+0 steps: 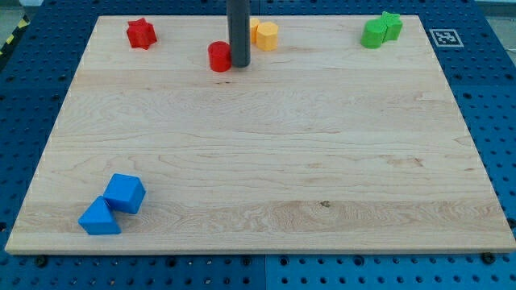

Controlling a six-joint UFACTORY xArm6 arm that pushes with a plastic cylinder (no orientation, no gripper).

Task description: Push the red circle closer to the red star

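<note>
The red circle (218, 56) is a short red cylinder standing near the view's top, left of centre. My tip (239, 65) rests against its right side, and the dark rod rises from there out of the view's top. The red star (140, 33) lies at the top left of the wooden board (258, 161), apart from the circle and up and to the left of it.
Two yellow blocks (264, 35) sit just right of the rod, partly hidden by it. Two green blocks (380, 30) stand at the top right. A blue cube (125, 192) and a blue triangular block (99, 217) touch at the bottom left.
</note>
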